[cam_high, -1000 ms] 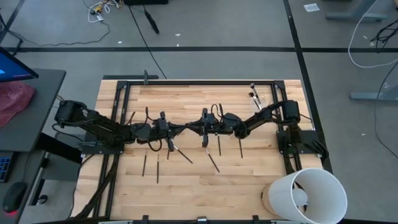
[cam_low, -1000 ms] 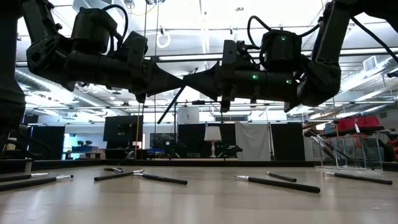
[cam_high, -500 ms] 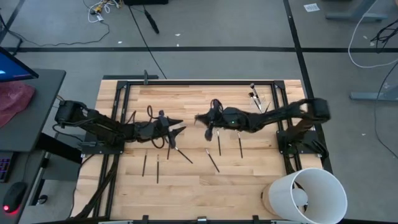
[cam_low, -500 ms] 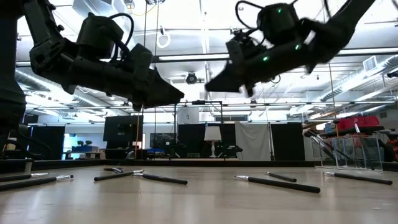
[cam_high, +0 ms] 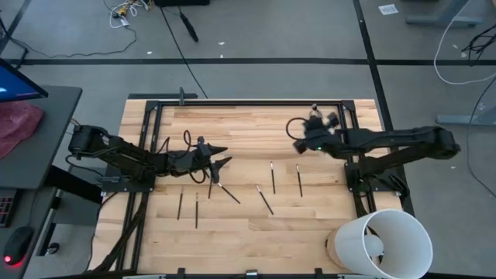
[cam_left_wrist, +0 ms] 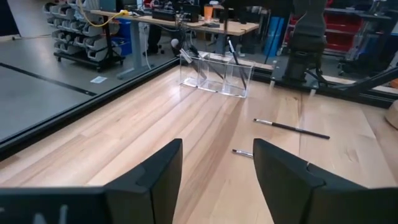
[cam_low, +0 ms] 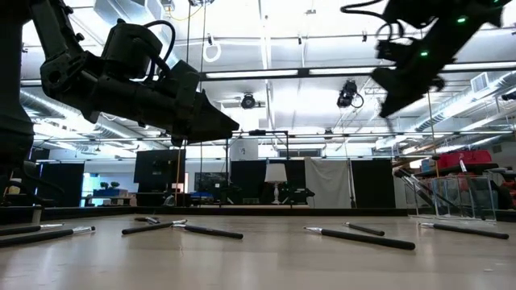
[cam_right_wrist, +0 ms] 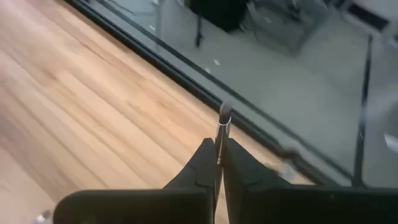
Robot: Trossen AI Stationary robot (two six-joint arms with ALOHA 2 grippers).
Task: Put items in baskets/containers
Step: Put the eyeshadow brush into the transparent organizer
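The bench (cam_high: 248, 232) is pale wood in lengthwise planks, framed by black rails. At its near right corner a white bucket (cam_high: 381, 242) stands upright. Toward the middle of the bench, loose brushes (cam_high: 265, 199) lie scattered flat on the wood, some close to one another; in the low view they show as dark sticks (cam_low: 359, 237) across the surface.

The left end effector (cam_high: 219, 163) hangs above the bench left of centre, fingers (cam_left_wrist: 152, 180) spread apart and grasping nothing. Past them its wrist view shows bare planks, two brushes lying on the wood, and farther on the clear cup (cam_left_wrist: 216, 73) with brushes standing in it.

The right end effector (cam_high: 299, 145) is farther back and to the right, raised above the bench near the far right corner. Its fingers (cam_right_wrist: 202, 163) are clenched on one brush (cam_right_wrist: 222, 129), whose head sticks out past the tips. The cup (cam_high: 318, 118) stands at the far right of the bench, just beyond that end effector.

Beyond the bench lies grey floor (cam_high: 271, 31) crossed by dark tape lines and cables. A dark desk (cam_high: 31, 139) with a red cloth stands to the left. The low view looks into a workshop with ceiling lights, pipes, dark curtains and a small lamp (cam_low: 276, 173).
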